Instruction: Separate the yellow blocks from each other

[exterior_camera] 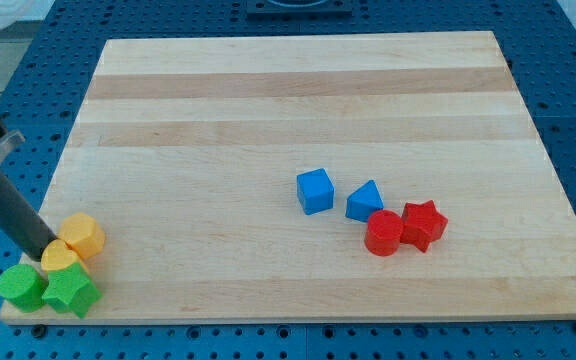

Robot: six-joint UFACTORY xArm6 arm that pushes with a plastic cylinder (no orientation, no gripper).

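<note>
Two yellow blocks sit touching near the board's bottom left corner: a yellow hexagon-like block (85, 234) and a yellow heart-like block (60, 258) just below and left of it. My rod comes in from the view's left edge and my tip (42, 256) rests against the left side of the lower yellow block. A green round block (21, 287) and a green star block (70, 292) lie right below the yellow ones, touching them.
The wooden board (298, 110) lies on a blue perforated table. At centre right are a blue cube (315, 190), a blue triangular block (365, 201), a red round block (383, 234) and a red star block (423, 224). The board's left and bottom edges are close to the cluster.
</note>
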